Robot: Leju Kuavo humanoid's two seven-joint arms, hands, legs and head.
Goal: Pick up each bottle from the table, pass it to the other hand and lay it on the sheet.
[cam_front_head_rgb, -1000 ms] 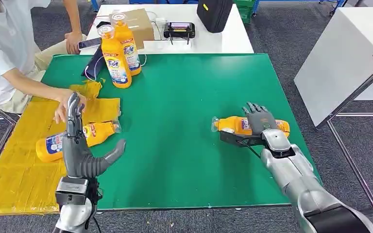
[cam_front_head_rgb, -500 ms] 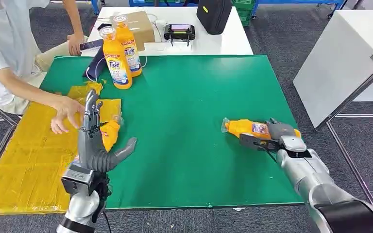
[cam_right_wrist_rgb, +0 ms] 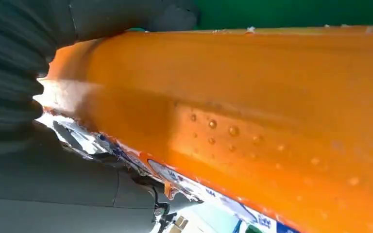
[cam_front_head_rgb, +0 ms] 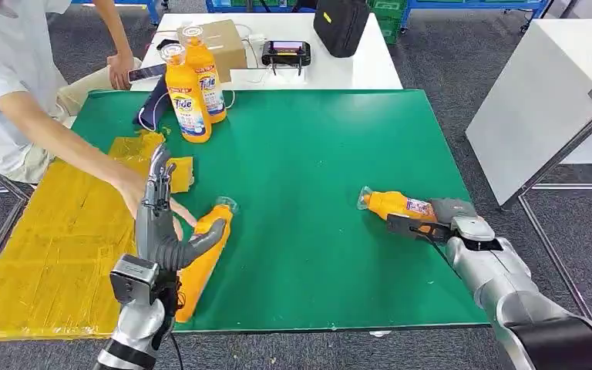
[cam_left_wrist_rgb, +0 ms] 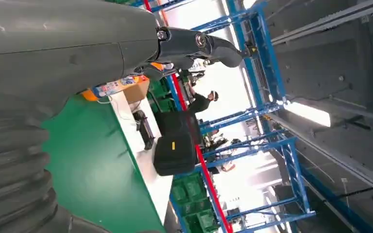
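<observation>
In the head view, the green tabletop point(cam_front_head_rgb: 301, 169) serves as the landmark. Near its right edge, the right hand point(cam_front_head_rgb: 449, 216) grips an orange bottle point(cam_front_head_rgb: 398, 205) lying on its side, cap pointing toward the tabletop's middle; the hand wraps the bottle's base end. At the tabletop's left front corner, the left hand point(cam_front_head_rgb: 166, 227) stands with fingers pointing up and spread, thumb stretched sideways, holding nothing. Just behind that thumb lies a second orange bottle point(cam_front_head_rgb: 204, 262), on its side and angled, cap toward the tabletop's middle and base toward its front edge. Whether the thumb touches it cannot be told. A yellow sheet point(cam_front_head_rgb: 46, 239) covers the tabletop's left side. A person's hand point(cam_front_head_rgb: 142, 202) reaches across the sheet, right by the left hand. Two upright bottles point(cam_front_head_rgb: 193, 85) stand at the tabletop's far left corner.

In the left wrist view, the left hand's dark fingers point(cam_left_wrist_rgb: 199, 43) stretch out freely across the top of the view.

In the right wrist view, the orange bottle point(cam_right_wrist_rgb: 252, 121) lies directly against the right hand point(cam_right_wrist_rgb: 53, 170), clasped close.
</observation>
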